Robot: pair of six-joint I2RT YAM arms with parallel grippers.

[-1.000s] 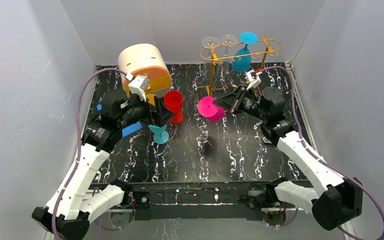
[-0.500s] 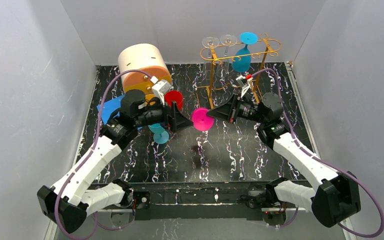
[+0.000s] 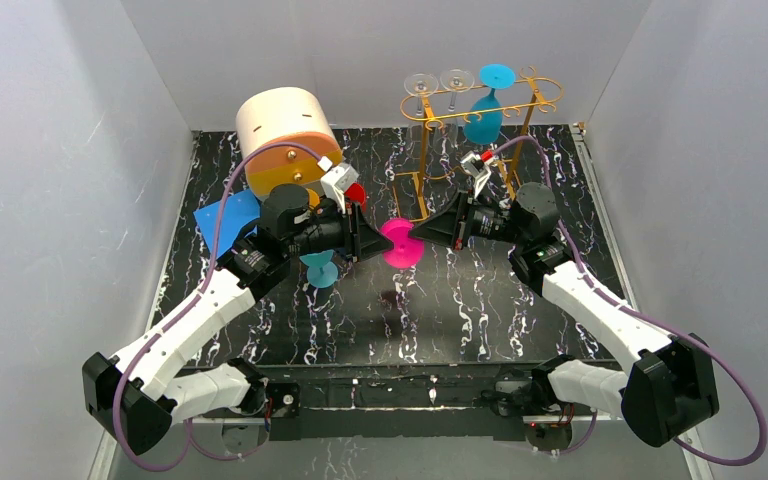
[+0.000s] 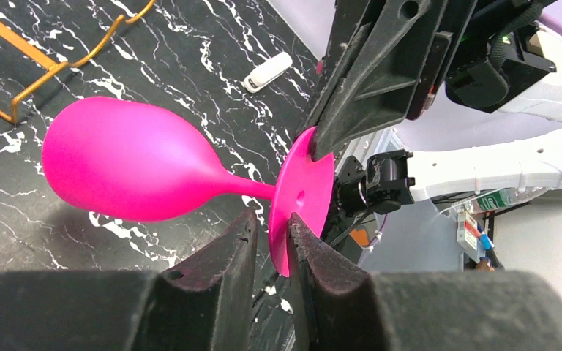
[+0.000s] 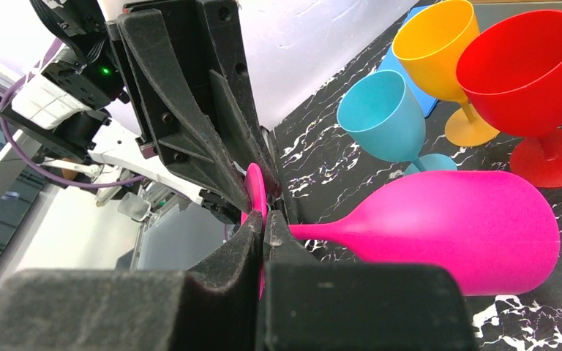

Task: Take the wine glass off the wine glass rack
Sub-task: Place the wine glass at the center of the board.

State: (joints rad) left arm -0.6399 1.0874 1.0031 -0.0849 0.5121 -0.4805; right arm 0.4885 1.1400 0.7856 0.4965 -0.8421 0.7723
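- At the far left of the top view, a cream-and-orange drum (image 3: pixel 280 125) stands at the back of the table (image 3: pixel 460 310), with a blue sheet (image 3: pixel 222 215) flat beside it.
- The left hand (image 4: pixel 271 219) has its fingers a little apart astride the rim of the foot of the pink wine glass (image 4: pixel 132 172). Its own camera shows a sliver of gap on one side, so it is not clamped. From above, the fingers read only as one dark wedge.
- A teal glass (image 5: pixel 384 117), a yellow glass (image 5: pixel 439 47) and a red glass (image 5: pixel 523 69) stand upright on the table. Only the right wrist camera shows all three whole.
- The pink wine glass hangs upside down in the air over the middle of the table, off the rack, its foot between the two hands.
- The right hand (image 5: pixel 263 219) has its fingers pressed together on the foot's rim.
- The wine glass rack (image 3: pixel 424 150) stands at the back right. The top view shows a blue glass (image 3: pixel 483 118) and two clear glasses (image 3: pixel 421 83) hanging from it. The left wrist view catches only its wire base.
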